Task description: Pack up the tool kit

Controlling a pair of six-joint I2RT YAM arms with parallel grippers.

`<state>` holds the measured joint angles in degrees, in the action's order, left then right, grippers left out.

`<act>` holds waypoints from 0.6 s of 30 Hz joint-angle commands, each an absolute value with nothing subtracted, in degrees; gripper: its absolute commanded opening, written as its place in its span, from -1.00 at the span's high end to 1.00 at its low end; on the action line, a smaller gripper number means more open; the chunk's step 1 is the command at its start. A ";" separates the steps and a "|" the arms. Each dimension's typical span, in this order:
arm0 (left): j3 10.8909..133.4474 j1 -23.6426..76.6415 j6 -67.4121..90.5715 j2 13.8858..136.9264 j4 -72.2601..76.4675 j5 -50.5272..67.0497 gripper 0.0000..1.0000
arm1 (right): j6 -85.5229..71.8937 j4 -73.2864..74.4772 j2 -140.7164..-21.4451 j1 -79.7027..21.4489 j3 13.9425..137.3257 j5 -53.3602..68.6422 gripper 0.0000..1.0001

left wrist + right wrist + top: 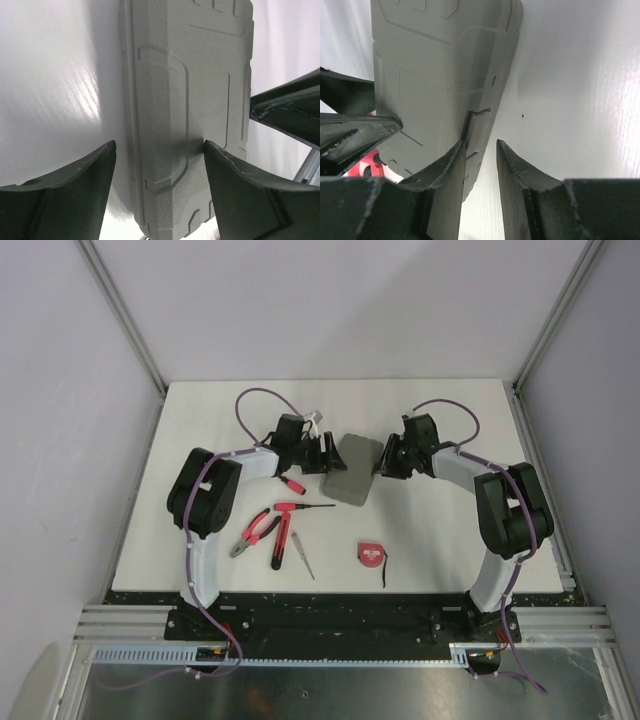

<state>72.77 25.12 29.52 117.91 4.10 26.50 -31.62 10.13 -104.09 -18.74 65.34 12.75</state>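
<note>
Opening step in hand: the closed case (352, 468) lay mid-table. Left gripper (160, 150) stood wide astride one edge; right gripper (481, 145) was narrowly parted at the opposite edge, apparently unclamped. Next required: prise it open.

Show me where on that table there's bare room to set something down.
Free: the far strip of the table behind the grey case, and the near right patch between the tape measure and the right arm. Crowded: around the case and the pliers.
</note>
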 commanded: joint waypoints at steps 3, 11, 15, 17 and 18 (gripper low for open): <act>73.78 25.84 31.74 119.57 4.31 29.50 -0.32 | -36.52 1.30 -106.33 -17.10 64.16 20.03 0.28; 72.82 25.88 32.60 119.45 4.32 27.85 -0.07 | -35.91 2.92 -108.03 -18.12 63.98 15.64 0.41; 72.50 25.97 32.94 119.73 4.10 27.47 0.01 | -33.75 8.59 -109.08 -19.60 65.53 10.06 0.43; 72.27 25.98 33.17 119.73 3.90 26.84 0.02 | -32.50 12.43 -109.82 -20.78 67.27 5.70 0.45; 72.12 25.95 33.33 119.68 3.80 26.34 0.05 | -31.85 14.34 -110.24 -21.42 68.40 3.64 0.45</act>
